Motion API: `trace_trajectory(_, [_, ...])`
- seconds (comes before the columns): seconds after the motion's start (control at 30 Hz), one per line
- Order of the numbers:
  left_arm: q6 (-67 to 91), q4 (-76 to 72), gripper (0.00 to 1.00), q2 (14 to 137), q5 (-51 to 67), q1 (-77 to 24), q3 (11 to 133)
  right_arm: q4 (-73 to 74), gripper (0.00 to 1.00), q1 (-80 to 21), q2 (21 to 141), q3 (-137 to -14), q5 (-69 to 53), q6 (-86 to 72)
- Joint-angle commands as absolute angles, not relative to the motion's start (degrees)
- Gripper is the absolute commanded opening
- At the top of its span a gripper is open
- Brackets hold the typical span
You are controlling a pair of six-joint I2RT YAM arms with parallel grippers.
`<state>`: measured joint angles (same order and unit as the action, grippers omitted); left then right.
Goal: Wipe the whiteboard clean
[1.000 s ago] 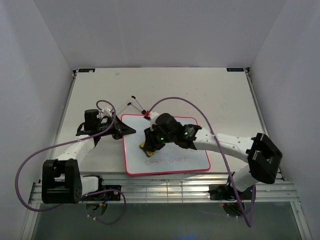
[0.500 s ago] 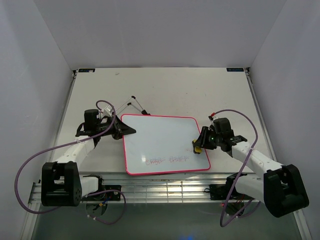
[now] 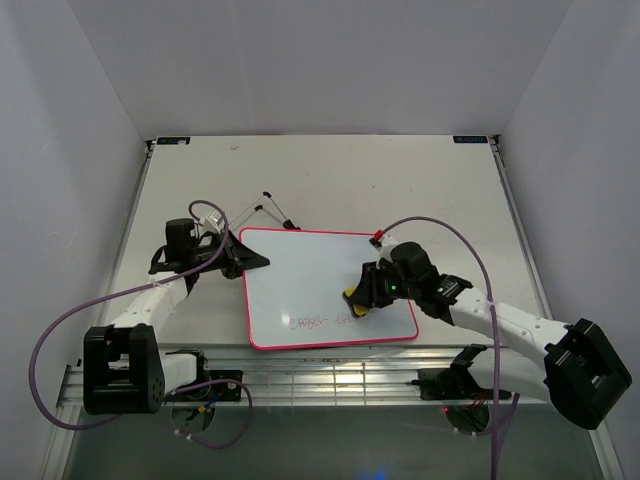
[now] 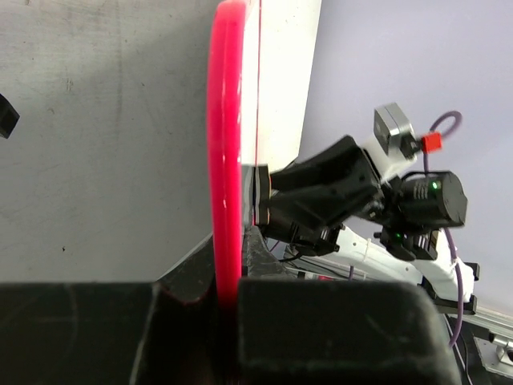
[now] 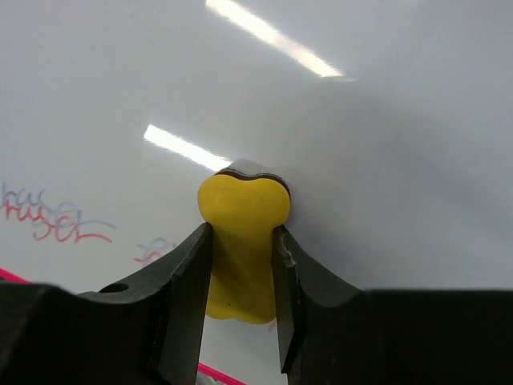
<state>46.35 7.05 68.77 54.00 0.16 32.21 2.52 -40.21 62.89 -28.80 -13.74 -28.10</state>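
A pale surface (image 3: 330, 180) enclosed by plain white walls (image 3: 330, 60) carried the work. The whiteboard (image 3: 310, 280) stood tilted on it, from centre toward 6 o'clock.

The left end effector (image 3: 252, 261) was closed on the board's pink-red frame (image 4: 224, 144) at about the 10 o'clock corner. The left wrist view showed the frame running between the jaws. In the inspector's judgement this grip served to brace the board against sliding under the wiping load.

The right end effector (image 3: 358, 298) was clamped on a yellow eraser (image 5: 243, 241), which was pressed face-down on the board toward its 5 o'clock area. The eraser bulged between the fingers, which suggested a firm squeeze.

Red and purple writing (image 3: 322, 322) ran along the 6 o'clock edge, just beside the eraser at its 9 o'clock side. The task was judged incomplete, and a stroke toward 9 o'clock would address the marks.
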Motion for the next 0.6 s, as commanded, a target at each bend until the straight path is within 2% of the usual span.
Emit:
trace_trajectory(0.0, [42.7, 5.1, 0.0, 67.9, 43.5, -0.2, 32.6, 6.5, 0.22, -45.4, 65.3, -28.8, -14.2, -30.4])
trace_trajectory(0.13, [42.5, 5.7, 0.0, 67.9, 43.2, -0.2, 32.8, 17.1, 0.22, -40.1, 65.7, -28.0, -7.0, -30.8])
trace_trajectory(0.2, [42.5, 5.9, 0.0, 67.7, 42.5, -0.2, 32.9, 22.5, 0.23, -34.0, 64.9, -26.8, -5.7, -30.5])
trace_trajectory(0.33, [42.7, 6.5, 0.0, 67.1, 41.1, -0.2, 32.8, 29.7, 0.24, -31.4, 60.8, -27.4, -1.1, -29.8])
trace_trajectory(0.5, [42.7, 6.7, 0.0, 67.1, 41.0, -0.2, 32.8, 26.2, 0.22, -33.5, 55.8, -26.9, -8.5, -30.1])
trace_trajectory(0.57, [42.8, 6.6, 0.0, 67.2, 41.0, -0.2, 32.8, 19.6, 0.21, -38.2, 55.0, -26.8, -13.8, -31.4])
